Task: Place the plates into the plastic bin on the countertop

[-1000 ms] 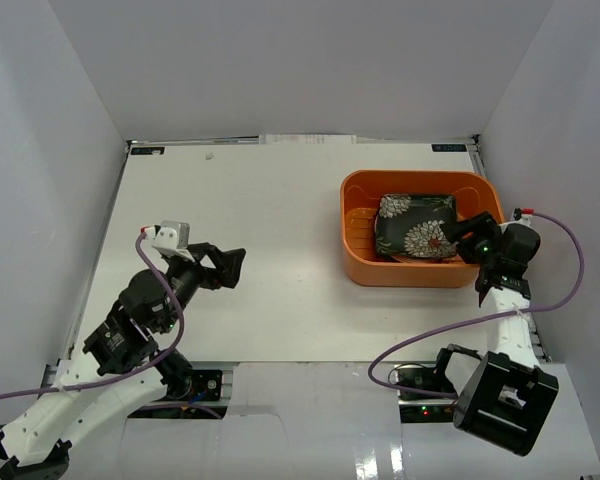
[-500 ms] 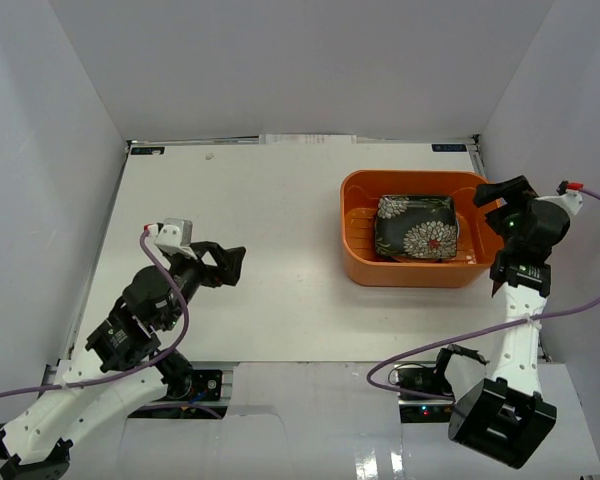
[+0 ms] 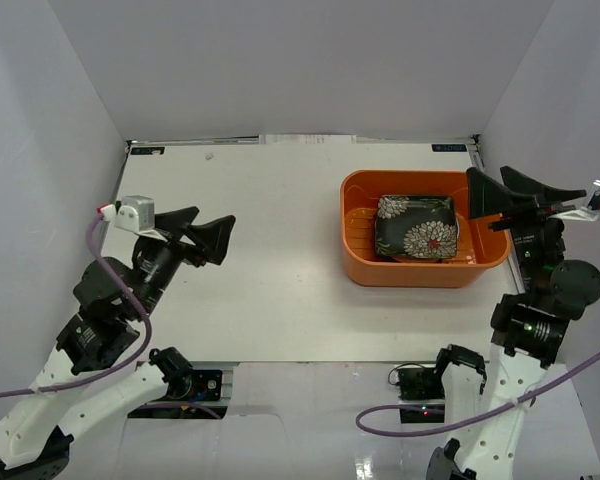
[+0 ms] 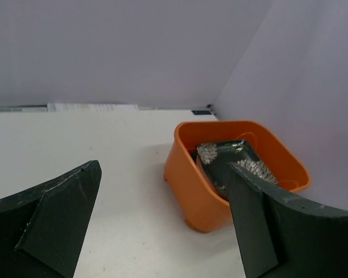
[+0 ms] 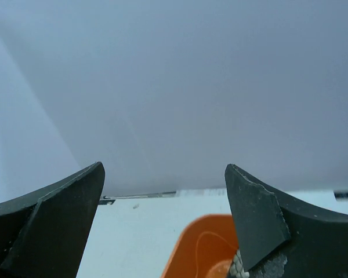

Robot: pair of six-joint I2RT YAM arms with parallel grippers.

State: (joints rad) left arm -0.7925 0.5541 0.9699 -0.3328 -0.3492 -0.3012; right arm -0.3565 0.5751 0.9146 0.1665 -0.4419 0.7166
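Note:
A black floral rounded-square plate (image 3: pixel 416 226) lies inside the orange plastic bin (image 3: pixel 358 262) at the right of the white countertop (image 3: pixel 260 270). My right gripper (image 3: pixel 487 172) hangs raised over the bin's right end, open and empty. Its wrist view looks out over the bin's rim (image 5: pixel 200 249) with the jaws (image 5: pixel 164 167) wide apart. My left gripper (image 3: pixel 208 222) is lifted at the left side, far from the bin, open with nothing in it. The left wrist view shows the bin (image 4: pixel 200 191) and the plate (image 4: pixel 229 157) past its open jaws (image 4: pixel 163 168).
Pale grey walls (image 3: pixel 300 70) close in the countertop on three sides. A purple cable (image 3: pixel 420 415) loops by the right arm's base at the near edge.
My right gripper has opened, risen out of the bin and swung up to the right, leaving the floral plate inside. The left arm has lifted and drawn back a little.

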